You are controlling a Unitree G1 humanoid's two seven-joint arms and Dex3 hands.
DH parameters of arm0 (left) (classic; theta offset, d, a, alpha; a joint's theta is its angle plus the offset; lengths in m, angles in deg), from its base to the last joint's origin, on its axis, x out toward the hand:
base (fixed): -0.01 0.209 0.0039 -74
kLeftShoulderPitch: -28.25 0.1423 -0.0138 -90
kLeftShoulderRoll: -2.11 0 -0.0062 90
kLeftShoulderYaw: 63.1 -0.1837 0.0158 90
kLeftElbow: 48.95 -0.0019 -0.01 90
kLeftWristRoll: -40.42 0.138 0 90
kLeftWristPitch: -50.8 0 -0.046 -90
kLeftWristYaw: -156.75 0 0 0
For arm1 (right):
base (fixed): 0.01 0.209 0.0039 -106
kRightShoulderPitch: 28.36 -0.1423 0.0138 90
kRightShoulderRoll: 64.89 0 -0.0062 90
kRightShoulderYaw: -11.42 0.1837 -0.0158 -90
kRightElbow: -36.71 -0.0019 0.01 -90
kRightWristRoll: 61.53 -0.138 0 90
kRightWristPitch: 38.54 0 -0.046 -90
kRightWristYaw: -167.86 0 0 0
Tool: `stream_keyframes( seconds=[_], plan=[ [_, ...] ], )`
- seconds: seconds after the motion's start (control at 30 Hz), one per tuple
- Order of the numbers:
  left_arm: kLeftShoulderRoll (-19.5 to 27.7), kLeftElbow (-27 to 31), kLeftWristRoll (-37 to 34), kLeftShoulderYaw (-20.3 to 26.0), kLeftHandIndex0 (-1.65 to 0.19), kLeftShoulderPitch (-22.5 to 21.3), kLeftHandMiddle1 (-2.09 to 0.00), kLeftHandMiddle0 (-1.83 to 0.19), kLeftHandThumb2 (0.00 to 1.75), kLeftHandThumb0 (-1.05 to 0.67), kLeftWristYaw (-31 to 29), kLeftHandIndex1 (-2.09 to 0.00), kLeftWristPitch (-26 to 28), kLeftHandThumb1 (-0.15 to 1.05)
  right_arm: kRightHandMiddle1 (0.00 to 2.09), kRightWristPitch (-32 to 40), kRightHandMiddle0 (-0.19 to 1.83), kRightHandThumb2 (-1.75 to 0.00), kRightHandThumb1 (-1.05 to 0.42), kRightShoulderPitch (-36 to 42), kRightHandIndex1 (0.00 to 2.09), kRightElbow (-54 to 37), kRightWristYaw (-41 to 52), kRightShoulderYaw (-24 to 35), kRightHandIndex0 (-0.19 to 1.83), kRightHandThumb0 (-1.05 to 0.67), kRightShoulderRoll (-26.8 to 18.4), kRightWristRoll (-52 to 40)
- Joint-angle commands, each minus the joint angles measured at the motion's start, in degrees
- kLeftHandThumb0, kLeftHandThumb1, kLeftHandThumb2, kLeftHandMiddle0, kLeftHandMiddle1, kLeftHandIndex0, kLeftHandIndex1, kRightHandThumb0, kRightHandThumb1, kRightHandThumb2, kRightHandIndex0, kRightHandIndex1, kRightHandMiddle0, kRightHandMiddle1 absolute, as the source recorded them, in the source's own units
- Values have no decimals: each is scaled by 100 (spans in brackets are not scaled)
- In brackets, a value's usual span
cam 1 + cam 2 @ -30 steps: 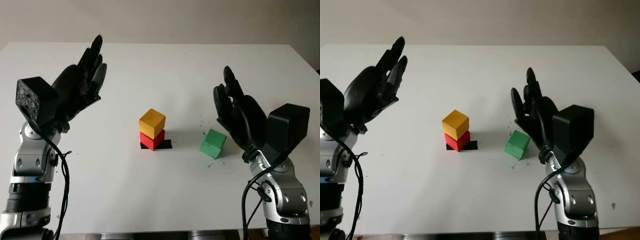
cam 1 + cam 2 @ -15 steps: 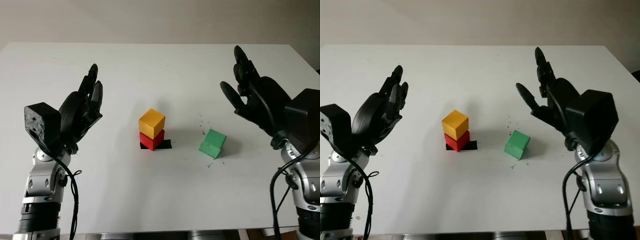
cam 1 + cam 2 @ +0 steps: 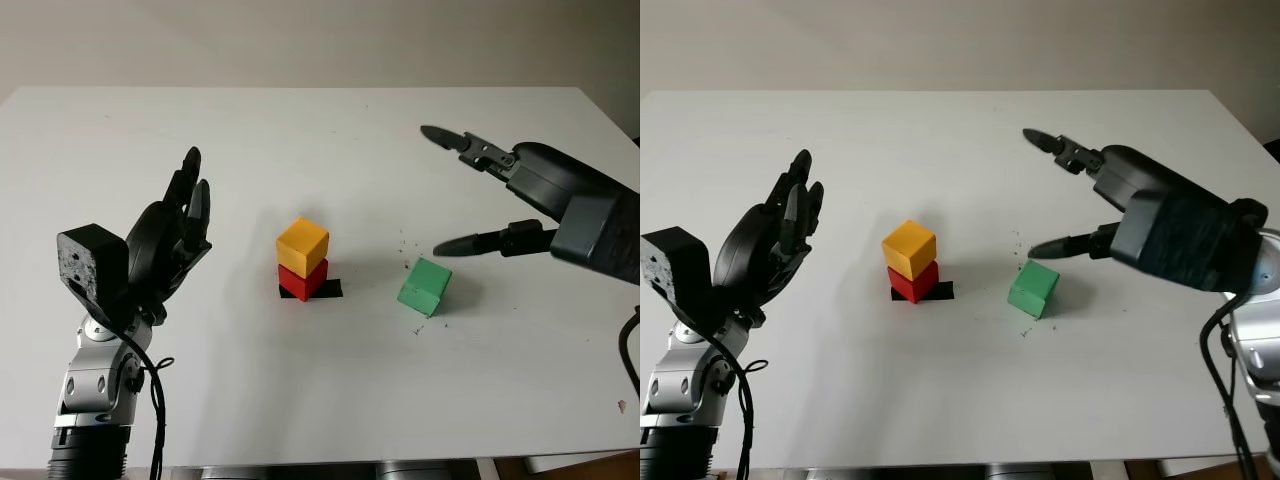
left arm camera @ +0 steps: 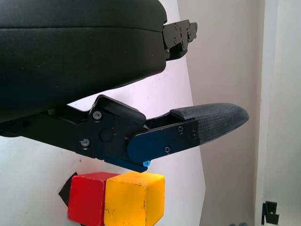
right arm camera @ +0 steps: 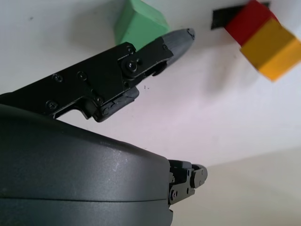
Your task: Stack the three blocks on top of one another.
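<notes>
since the earlier frames the right hand (image 3: 520,195) has swung forward and turned; it now hovers open above the table, palm sideways, holding nothing, with one fingertip (image 3: 445,245) just above and behind the green block (image 3: 425,286). left hand (image 3: 165,235) has lowered slightly and sits raised at the left side, open, well apart from the blocks, holding nothing. yellow block (image 3: 303,245) sits on top of the red block (image 3: 304,279), touching, its corners turned relative to the one below. red block stands on a black tape mark (image 3: 330,289) on the white table (image 3: 300,130). green block lies alone on the table to the right of the two-block stack, near it but not touching.
</notes>
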Motion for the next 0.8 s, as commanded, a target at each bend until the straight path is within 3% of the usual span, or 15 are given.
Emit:
stream_keyframes(
  seconds=[0.0,0.27,0.47,0.77],
  plan=[
    [-25,89,-43,7,19,2,0,19,69,-81,26,0,-6,105,14,-352,18,-4,-77,-151,9,64,213,-98,4,-54,-324,139],
    [-21,57,-38,-9,19,-45,0,19,69,-82,33,0,-29,105,12,-933,23,-5,-77,-312,7,4,938,-292,2,-45,-874,599],
    [9,65,-57,4,19,-78,0,19,68,-82,27,0,51,105,12,-1839,29,-5,-76,-242,7,254,858,-273,4,-45,-962,788],
    [67,33,24,-21,19,-78,0,19,67,-83,2,0,-24,105,9,-2558,30,-7,-79,-84,6,641,536,-327,4,-43,-831,1229]
  ],
)
